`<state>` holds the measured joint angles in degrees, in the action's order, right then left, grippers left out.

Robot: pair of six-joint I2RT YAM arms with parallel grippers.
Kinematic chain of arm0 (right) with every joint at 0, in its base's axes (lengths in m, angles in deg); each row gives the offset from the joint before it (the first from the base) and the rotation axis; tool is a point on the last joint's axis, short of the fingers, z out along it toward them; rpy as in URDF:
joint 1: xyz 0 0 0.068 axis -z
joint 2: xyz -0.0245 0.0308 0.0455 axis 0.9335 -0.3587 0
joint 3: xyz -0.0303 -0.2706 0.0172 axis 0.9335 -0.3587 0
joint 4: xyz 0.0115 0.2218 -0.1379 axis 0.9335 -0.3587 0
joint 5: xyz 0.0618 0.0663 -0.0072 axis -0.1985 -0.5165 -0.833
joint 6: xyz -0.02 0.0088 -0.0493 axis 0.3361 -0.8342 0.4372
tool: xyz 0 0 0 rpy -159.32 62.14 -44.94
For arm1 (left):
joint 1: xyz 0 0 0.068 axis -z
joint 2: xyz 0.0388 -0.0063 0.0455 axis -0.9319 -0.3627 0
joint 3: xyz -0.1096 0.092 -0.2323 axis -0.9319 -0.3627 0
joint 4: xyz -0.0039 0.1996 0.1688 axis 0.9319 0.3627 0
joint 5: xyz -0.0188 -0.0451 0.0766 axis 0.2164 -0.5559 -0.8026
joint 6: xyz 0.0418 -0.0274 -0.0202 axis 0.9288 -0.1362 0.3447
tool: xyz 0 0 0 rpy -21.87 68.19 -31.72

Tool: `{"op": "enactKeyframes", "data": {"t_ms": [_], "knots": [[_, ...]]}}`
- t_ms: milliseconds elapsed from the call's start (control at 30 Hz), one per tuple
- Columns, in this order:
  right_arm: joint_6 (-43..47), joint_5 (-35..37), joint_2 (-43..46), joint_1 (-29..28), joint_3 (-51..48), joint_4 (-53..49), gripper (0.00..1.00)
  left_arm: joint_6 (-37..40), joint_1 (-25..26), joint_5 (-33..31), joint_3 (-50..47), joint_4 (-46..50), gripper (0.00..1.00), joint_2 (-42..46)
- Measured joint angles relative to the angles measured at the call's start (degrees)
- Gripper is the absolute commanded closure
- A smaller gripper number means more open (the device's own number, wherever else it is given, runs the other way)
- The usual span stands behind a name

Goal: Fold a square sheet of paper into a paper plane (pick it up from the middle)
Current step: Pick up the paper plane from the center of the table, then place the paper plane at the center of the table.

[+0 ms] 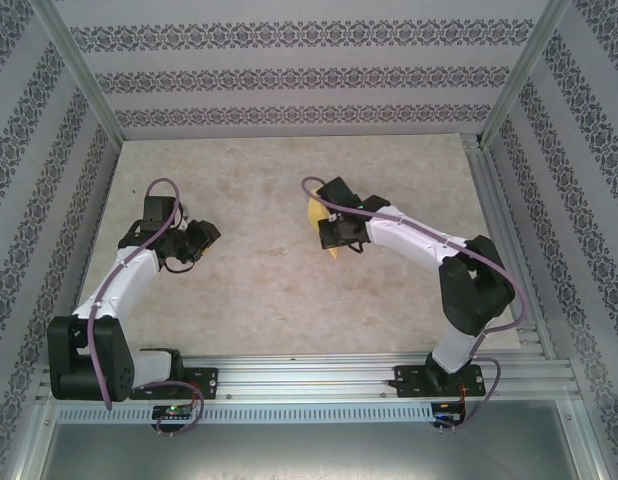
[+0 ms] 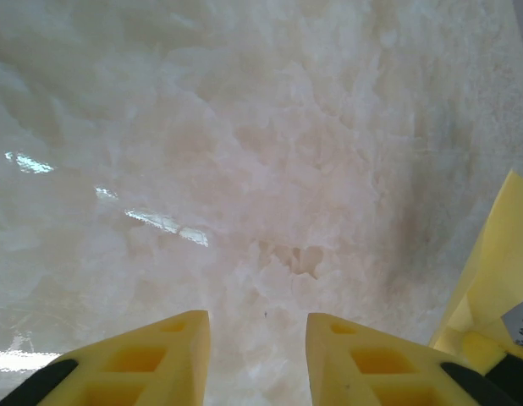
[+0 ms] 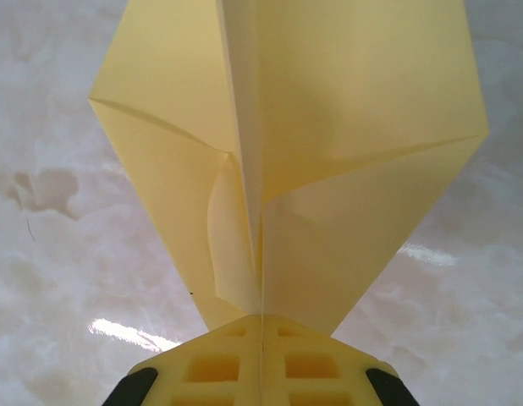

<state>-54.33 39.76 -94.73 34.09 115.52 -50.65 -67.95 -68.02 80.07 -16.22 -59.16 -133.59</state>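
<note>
Two states I see: right gripper [image 3: 261, 326] pinched tight on the folded paper [image 3: 329, 127] just right of table [image 1: 269, 300] centre, left gripper [image 2: 257, 338] part-open, empty, nearer the left edge.

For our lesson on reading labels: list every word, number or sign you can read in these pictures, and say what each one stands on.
No text here can be read.
Small grey tag beside the yellow paper: dark marks, too blurred to read.
Walls: repeating ornament, no letters.
</note>
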Motion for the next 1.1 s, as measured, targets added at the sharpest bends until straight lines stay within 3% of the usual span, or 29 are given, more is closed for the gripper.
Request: {"op": "enactKeyframes", "data": {"t_ms": [200, 533, 600, 867, 1100], "knots": [[-2.51, -7.02, -0.22, 9.33, -2.03, 3.26, 0.95, -0.44, 4.85, 0.9, -2.64, -2.73, 0.54, 2.8], [-1.88, -5.68, -13.07, 8.5, 4.72, -1.31, 0.92, -1.51, 19.41, -3.32, -4.2, -4.79, 0.52, 3.3], [-1.81, -5.29, -14.19, 8.44, 4.87, -1.84, 0.91, -1.64, 20.0, -4.22, -4.2, -4.79, 0.52, 3.3], [-0.79, -4.35, -13.99, 8.37, 5.97, -4.13, 0.7, -1.66, 20.0, -7.08, -4.11, -4.15, 0.52, 3.89], [0.09, -4.33, -7.52, 8.37, 7.69, -6.43, 0.6, -1.66, 20.0, -8.26, -3.54, -3.3, 0.52, 3.93]]}}
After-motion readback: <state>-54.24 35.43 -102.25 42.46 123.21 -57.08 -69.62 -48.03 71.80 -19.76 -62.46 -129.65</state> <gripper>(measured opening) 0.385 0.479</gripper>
